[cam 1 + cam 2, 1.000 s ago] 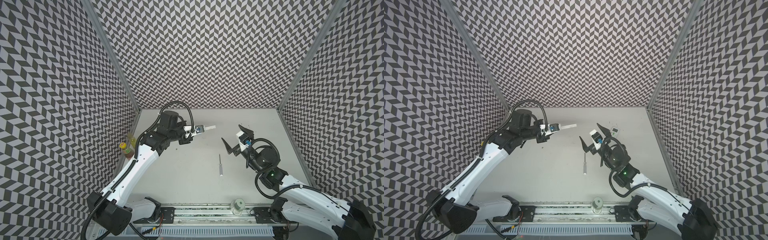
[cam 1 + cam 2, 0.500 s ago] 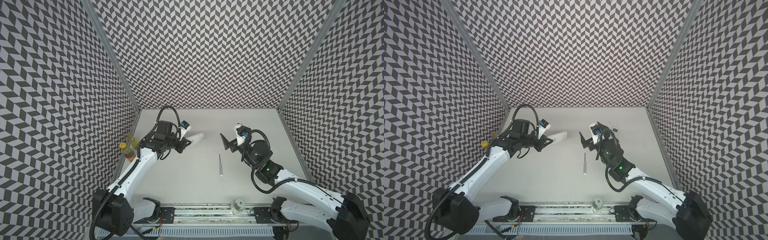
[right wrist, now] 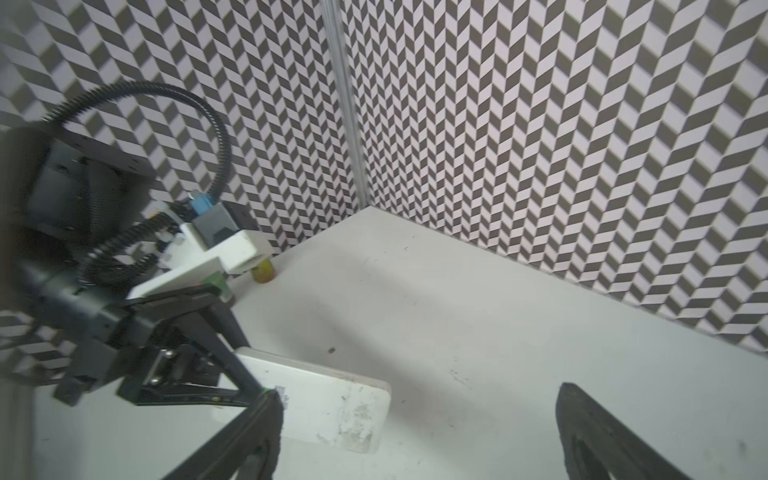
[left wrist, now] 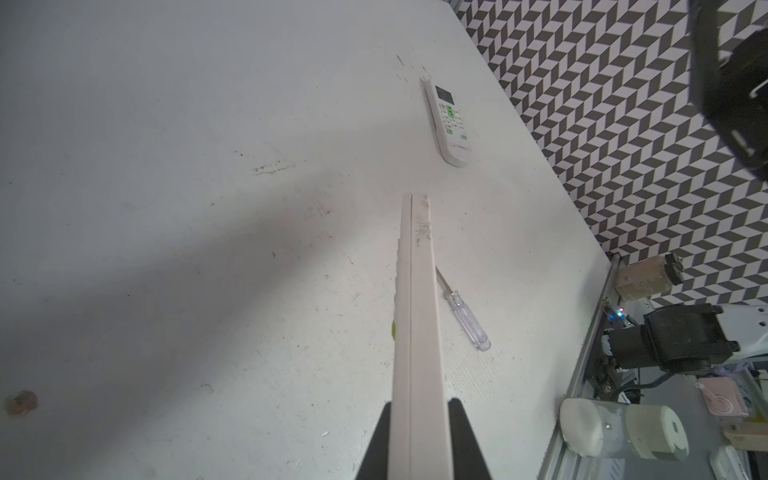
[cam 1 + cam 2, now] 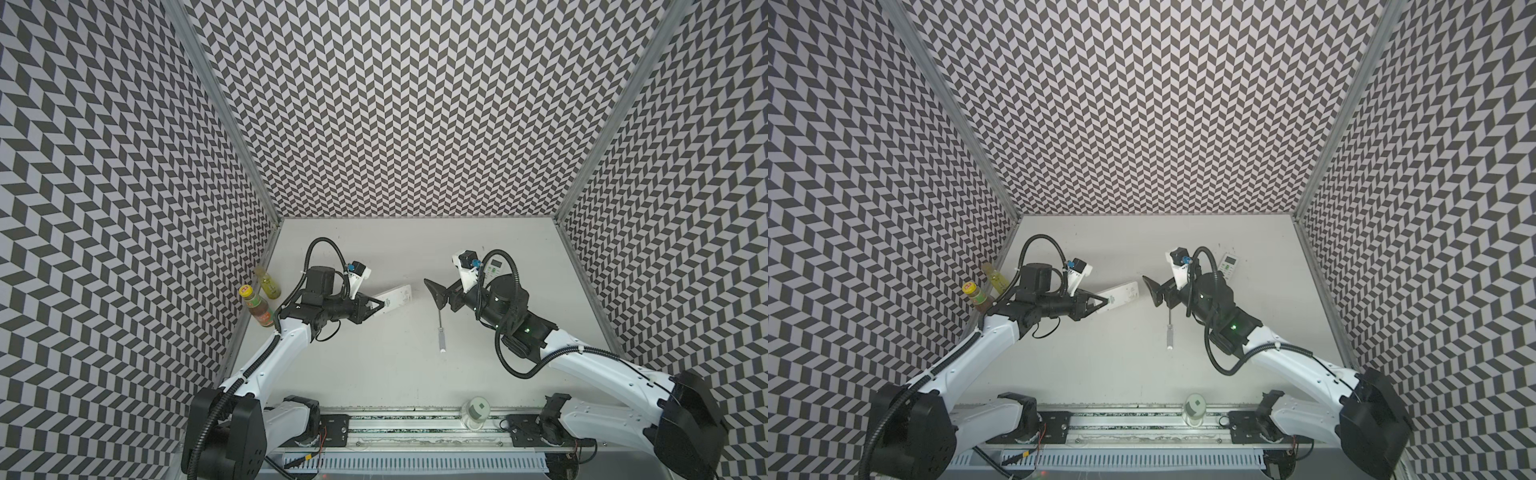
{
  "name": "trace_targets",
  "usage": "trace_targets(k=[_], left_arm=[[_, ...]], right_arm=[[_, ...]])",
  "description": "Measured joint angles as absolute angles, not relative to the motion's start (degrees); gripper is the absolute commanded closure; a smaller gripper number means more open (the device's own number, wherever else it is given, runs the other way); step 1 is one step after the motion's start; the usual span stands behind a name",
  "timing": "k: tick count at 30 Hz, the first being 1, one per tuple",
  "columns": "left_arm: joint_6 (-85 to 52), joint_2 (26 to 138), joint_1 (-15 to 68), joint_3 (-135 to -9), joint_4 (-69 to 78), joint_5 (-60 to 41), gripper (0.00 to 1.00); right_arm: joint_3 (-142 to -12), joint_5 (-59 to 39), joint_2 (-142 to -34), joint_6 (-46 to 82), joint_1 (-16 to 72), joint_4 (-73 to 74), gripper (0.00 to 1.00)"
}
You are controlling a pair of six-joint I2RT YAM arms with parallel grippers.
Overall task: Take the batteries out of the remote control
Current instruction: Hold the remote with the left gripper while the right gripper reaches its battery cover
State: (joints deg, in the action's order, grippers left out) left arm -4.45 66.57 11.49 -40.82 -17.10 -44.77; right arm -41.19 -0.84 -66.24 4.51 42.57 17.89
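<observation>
The right arm has moved inward and the left has drawn toward the front, so the claws now face each other across the middle.
You see chevron walls (image 5: 415, 124) around a scuffed white bench (image 5: 374, 365). The left claw (image 5: 382, 305) is clamped on the white remote (image 5: 397, 298), held above the bench, and the right claw (image 5: 438, 293) is spread wide and empty nearby. The batteries don't show, and the print on the second remote (image 5: 494, 266) is too small to read.
</observation>
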Motion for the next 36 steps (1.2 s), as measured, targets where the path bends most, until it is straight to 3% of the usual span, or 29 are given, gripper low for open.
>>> trace_targets(k=[10,17,24,36], left_arm=[[-8.4,66.0,9.9,-40.3,-13.9,-45.9,1.00],[-9.1,66.0,10.0,-40.4,-13.8,-47.4,1.00],[-9.1,66.0,10.0,-40.4,-14.0,-47.5,1.00],[-9.1,66.0,10.0,-40.4,-14.2,-48.3,1.00]], right_arm=[[-42.1,-14.5,-74.4,15.7,41.1,16.2,0.01],[-44.8,-26.6,-83.7,17.8,35.7,17.2,0.12],[-46.4,-35.2,-90.5,18.5,33.7,18.9,0.16],[-53.2,-40.0,-98.0,18.4,33.7,21.3,0.36]])
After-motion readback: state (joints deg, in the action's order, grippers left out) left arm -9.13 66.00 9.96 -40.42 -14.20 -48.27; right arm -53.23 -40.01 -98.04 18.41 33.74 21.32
